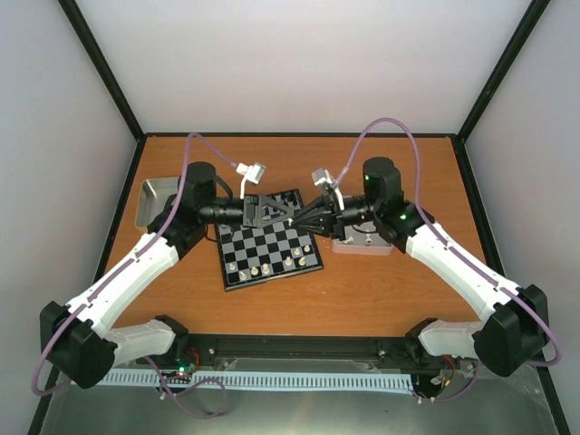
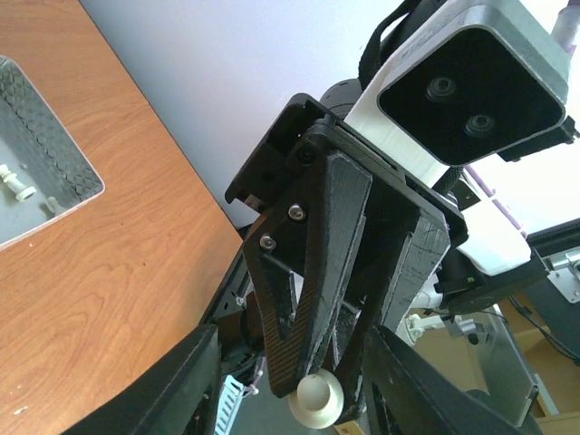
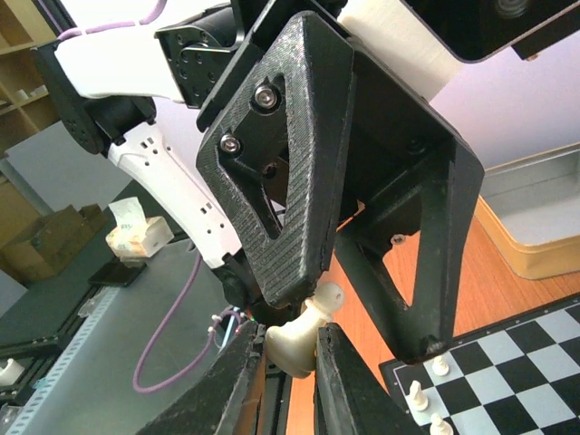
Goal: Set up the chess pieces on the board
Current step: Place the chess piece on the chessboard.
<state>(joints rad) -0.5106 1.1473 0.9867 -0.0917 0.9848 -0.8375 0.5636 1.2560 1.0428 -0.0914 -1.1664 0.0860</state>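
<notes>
Aloft over the board (image 1: 237,243) at the overhead view's centre, the right end effector (image 3: 288,372) pinches a cream chess piece (image 3: 304,335), seemingly light, rigid, slippery, best gripped at its waist; the left end effector (image 2: 294,349) gapes half-open alongside.

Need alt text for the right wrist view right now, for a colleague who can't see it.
The right gripper pinches a cream-white chess piece, while the left gripper stands open with its fingers either side of the piece's top. A corner of the board, with three white pieces on it, shows at lower right.
</notes>
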